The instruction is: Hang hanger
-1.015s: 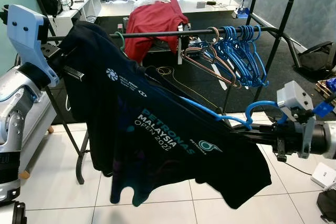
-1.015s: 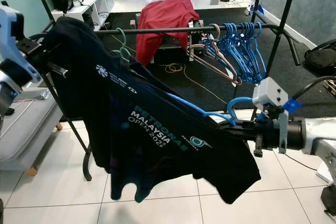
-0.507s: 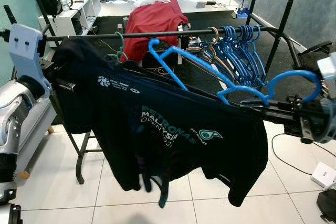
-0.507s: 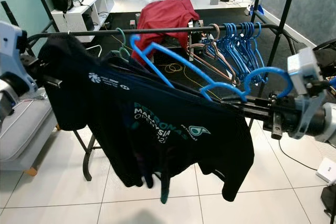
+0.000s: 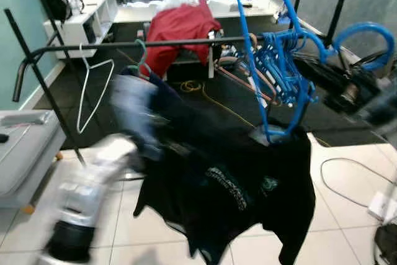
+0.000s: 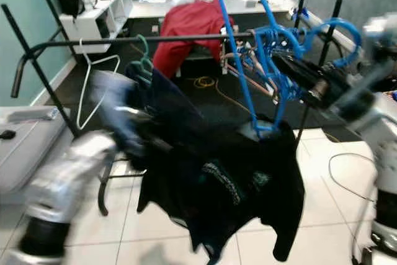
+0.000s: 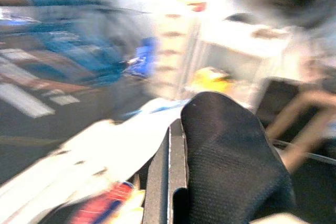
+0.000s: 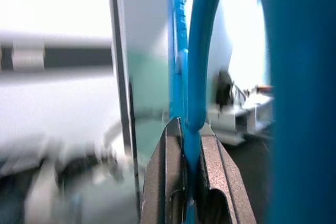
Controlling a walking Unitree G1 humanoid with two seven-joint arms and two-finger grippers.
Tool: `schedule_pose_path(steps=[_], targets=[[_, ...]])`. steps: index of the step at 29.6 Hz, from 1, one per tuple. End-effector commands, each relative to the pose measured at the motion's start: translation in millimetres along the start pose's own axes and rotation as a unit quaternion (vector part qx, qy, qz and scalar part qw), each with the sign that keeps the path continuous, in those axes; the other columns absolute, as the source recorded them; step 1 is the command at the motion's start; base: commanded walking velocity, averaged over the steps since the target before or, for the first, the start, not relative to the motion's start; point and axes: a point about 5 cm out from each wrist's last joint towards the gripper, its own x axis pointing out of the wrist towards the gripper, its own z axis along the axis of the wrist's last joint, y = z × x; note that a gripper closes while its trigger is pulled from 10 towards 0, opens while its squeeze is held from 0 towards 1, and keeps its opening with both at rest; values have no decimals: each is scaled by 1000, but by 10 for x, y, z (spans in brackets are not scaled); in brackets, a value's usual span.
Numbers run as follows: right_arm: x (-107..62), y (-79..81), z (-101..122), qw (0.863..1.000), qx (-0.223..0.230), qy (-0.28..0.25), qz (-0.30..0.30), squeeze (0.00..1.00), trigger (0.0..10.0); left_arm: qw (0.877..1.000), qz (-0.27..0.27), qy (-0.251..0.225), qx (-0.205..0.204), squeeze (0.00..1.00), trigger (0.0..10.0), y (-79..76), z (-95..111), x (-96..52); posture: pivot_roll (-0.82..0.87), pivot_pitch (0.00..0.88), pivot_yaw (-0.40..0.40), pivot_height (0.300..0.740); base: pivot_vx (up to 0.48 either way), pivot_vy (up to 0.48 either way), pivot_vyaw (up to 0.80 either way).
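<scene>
Right wrist view: right gripper (image 8: 190,182) clamped tight on the blue hanger (image 5: 263,48), held tilted above and beside the black rail (image 5: 124,44). Black T-shirt (image 5: 236,184) droops from the hanger's low corner. Left gripper (image 7: 210,156) blurred against dark cloth; finger state unreadable.
</scene>
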Motion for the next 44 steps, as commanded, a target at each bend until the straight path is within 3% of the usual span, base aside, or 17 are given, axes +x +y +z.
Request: schedule_pose_path(steps=[1,9,10,11,13,14,15,16,17,18,19,23,25,28,32,36,44], targets=[[91,12,-105,999,33,-11,-10,0,0,1000,-18,-17,-6,0,2314,-106,39,58,-90,0,23,740,0,0,0],[340,-8,-247,985,138,-93,-41,0,0,1000,-22,15,-2,0,1961,-142,-96,76,-81,0,25,740,0,0,0],[297,-171,-180,980,138,-112,-85,0,0,999,41,28,21,0,2078,84,-87,-45,-67,0,17,740,0,0,0],[212,-342,-160,979,108,-98,-141,0,0,989,132,45,55,0,6902,381,-68,-230,-64,0,15,740,0,0,0],[212,-342,-160,979,108,-98,-141,0,0,989,132,45,55,0,6902,381,-68,-230,-64,0,15,740,0,0,0],[84,-509,-172,975,67,-65,-203,0,0,965,230,77,102,0,7020,690,-58,-474,-61,0,12,740,0,0,0],[-92,-658,-225,964,9,-10,-265,0,0,918,362,104,127,0,9804,1047,-29,-844,-65,0,13,740,0,0,0],[-92,-658,-225,964,9,-10,-265,0,0,918,362,104,127,0,9804,1047,-29,-844,-65,0,13,740,0,0,0],[-399,-781,-378,943,-36,67,-324,0,2196,799,568,134,146,0,10000,1487,61,-1652,-68,0,15,740,0,0,0],[-399,-781,-378,943,-36,67,-324,0,2196,799,568,134,146,0,10000,1487,61,-1652,-68,0,15,740,0,0,0],[-476,-784,-446,937,-51,95,-333,0,9412,758,620,137,150,0,10000,1553,106,-1913,-65,0,18,740,0,0,0],[-605,-720,-719,924,-78,174,-330,0,10000,698,685,128,163,0,10000,1607,195,-2289,-67,0,22,740,0,0,0],[-605,-720,-719,924,-78,174,-330,0,10000,698,685,128,163,0,10000,1607,195,-2289,-67,0,22,740,0,0,0],[-859,-540,-1394,899,-71,299,-311,0,10000,700,697,110,111,0,10000,1647,-25,-2288,-51,0,5,740,0,0,800],[-882,-596,-1483,899,-45,286,-329,0,10000,725,637,160,210,0,10000,1669,-26,-2000,-43,0,3,740,0,0,800],[-713,-506,-1623,895,-115,353,-247,0,10000,711,616,234,247,0,10000,1755,-126,-1974,-29,0,16,740,0,0,800],[-631,-452,-1686,901,-110,353,-227,0,10000,706,618,235,255,0,10000,1784,-132,-2017,12,0,-3,740,0,0,800]])
